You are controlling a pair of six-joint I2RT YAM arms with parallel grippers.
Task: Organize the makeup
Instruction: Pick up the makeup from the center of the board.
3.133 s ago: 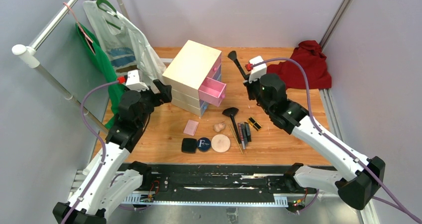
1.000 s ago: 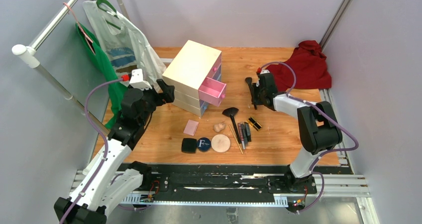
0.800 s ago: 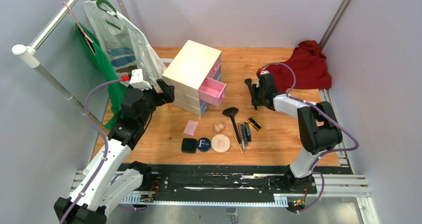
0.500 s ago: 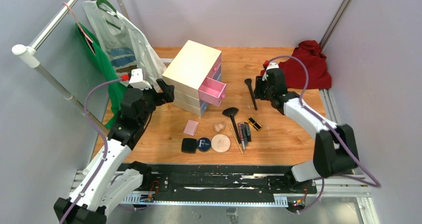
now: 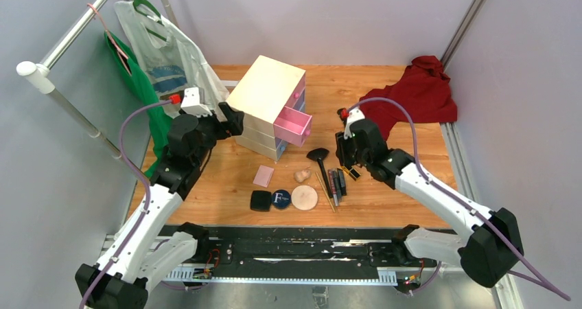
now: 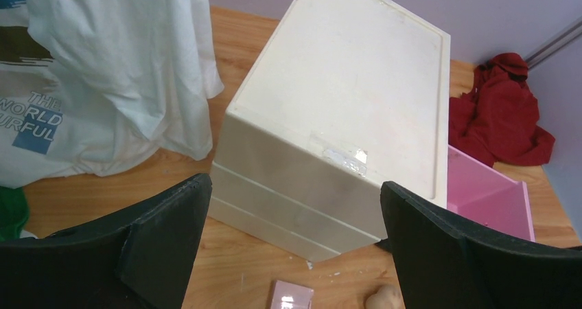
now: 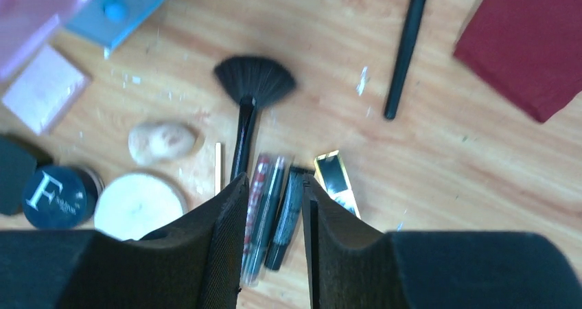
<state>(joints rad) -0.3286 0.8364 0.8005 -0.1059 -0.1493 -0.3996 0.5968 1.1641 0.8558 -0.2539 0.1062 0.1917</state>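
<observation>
The makeup lies in front of the chest: pink square (image 5: 263, 176), black square compact (image 5: 260, 200), navy compact (image 5: 280, 199), round puff (image 5: 304, 198), sponge (image 5: 301, 176), fan brush (image 5: 318, 156), pencils (image 5: 335, 185) and lipstick (image 7: 336, 178). My right gripper (image 5: 345, 163) hovers over the pencils (image 7: 264, 206), its jaws a narrow gap apart and holding nothing. A thin black brush (image 7: 408, 41) lies loose farther back. My left gripper (image 6: 294, 206) is wide open and empty, facing the chest's (image 6: 357, 103) left side.
The cream chest (image 5: 264, 96) has its pink drawer (image 5: 294, 126) pulled out. A red cloth (image 5: 418, 93) lies at the back right. A white garment (image 5: 168, 55) and a green one hang on a rail at the left.
My right gripper let go of the thin black brush at the back and swung forward over the pencils. The left gripper edged closer to the chest.
</observation>
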